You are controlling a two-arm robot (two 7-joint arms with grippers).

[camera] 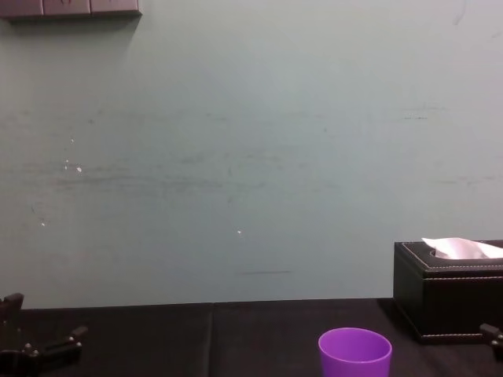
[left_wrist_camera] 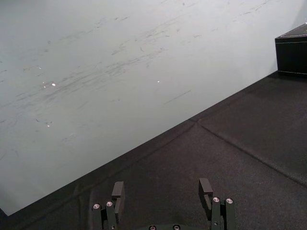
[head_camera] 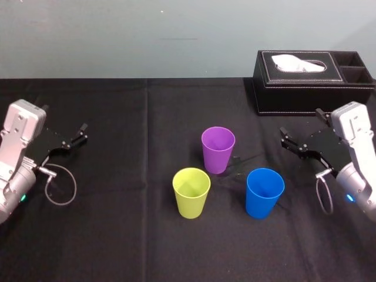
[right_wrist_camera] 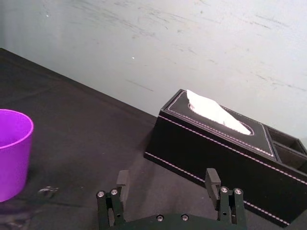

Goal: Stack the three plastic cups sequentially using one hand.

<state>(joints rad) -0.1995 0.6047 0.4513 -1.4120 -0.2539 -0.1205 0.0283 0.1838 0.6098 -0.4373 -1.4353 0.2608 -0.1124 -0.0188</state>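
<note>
The left gripper hovered low over the far left side of the black-clothed table, pointing inward toward the middle. Its two thin fingers stood apart with nothing between them, and the left wrist view showed bare cloth and the pale wall beyond their tips. It was well apart from all three cups.

The cups stood upright and separate near the middle of the table, mouths up, in a loose triangle. The yellow-green cup was the leftmost, on the near side. The purple cup stood just beyond it and a little to the right, the farthest of the three from the robot. The blue cup sat to the right, level with the yellow-green one. None of them touched another, and none was nested.

At the far right rear, a black tissue box with white stitching rested against the wall side of the table, a white tissue poking from its top slot.

The right gripper hovered at the right side, just in front of the box and pointing inward toward the cups. Its fingers were spread apart and empty. It was near the blue cup but not touching it.
</note>
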